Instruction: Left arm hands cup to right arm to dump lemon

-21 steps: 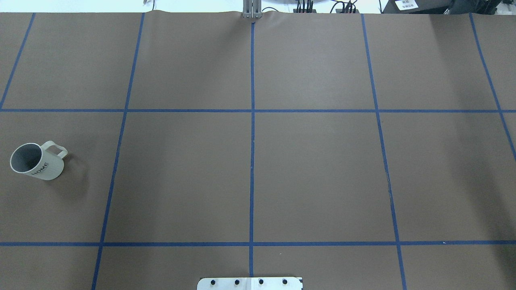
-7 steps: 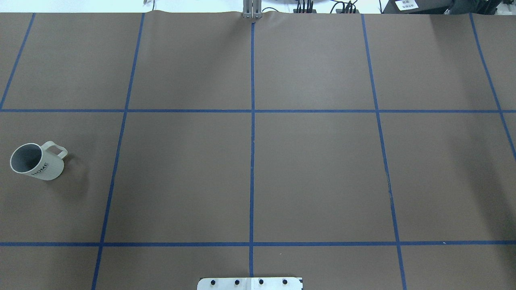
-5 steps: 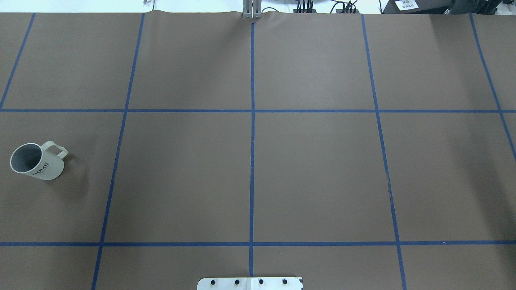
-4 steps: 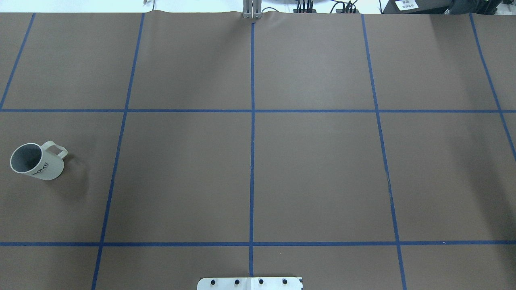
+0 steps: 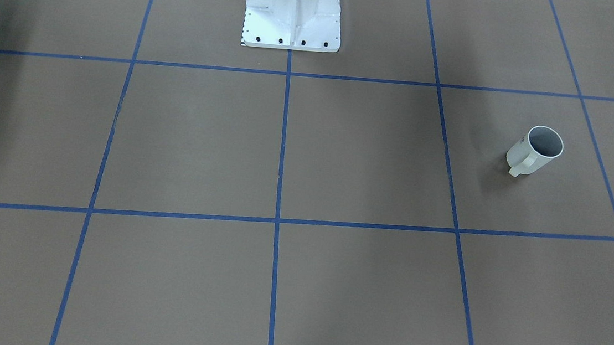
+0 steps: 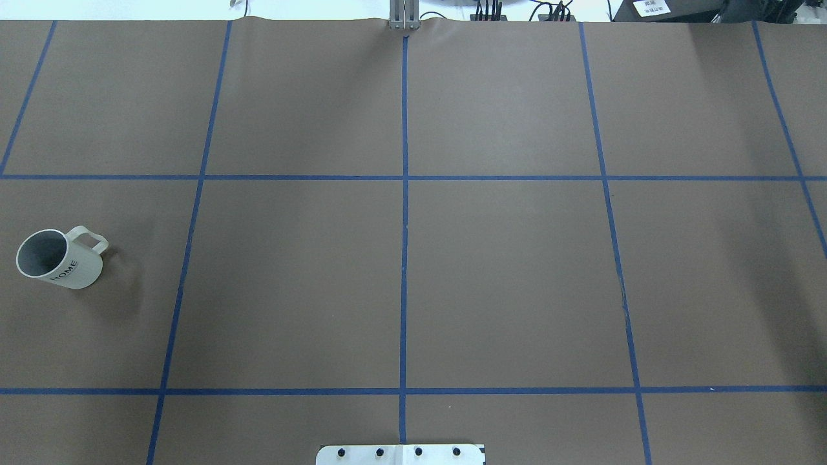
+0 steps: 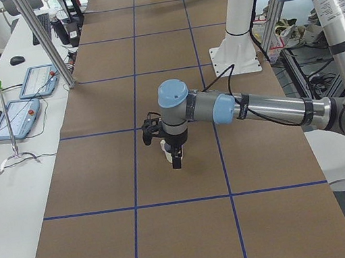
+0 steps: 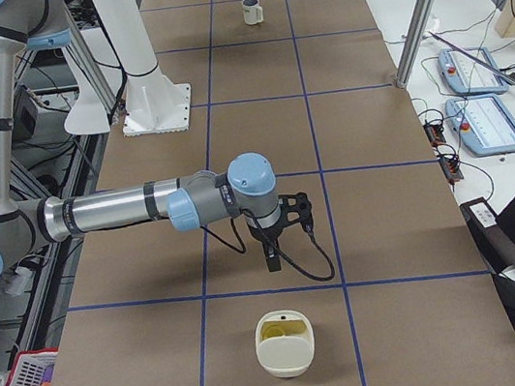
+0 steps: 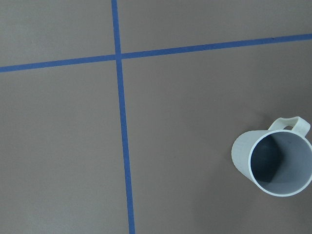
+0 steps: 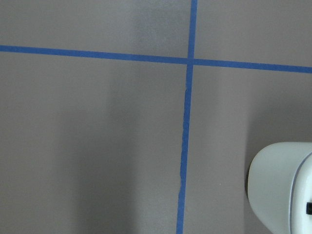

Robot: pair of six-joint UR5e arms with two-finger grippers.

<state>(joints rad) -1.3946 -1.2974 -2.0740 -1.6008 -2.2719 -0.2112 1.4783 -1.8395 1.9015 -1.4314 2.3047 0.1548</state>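
My left claw (image 7: 174, 161) hangs close above the white ceramic loop-handled mug (image 9: 273, 163), which stands upright at the brown paper bench's (image 6: 291, 290) left end, within my reach for pickup. My right claw (image 8: 274, 257) hovers well apart, toward the other end. I cannot tell whether the jaws of either are apart or together.

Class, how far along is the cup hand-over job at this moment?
Done: nothing yet. The cup stands upright on the table with no gripper on it, and its inside looks empty. In hand: the left gripper hangs close by the cup, above the table. Left: the grasp, the hand-over to the right gripper, and the dump.
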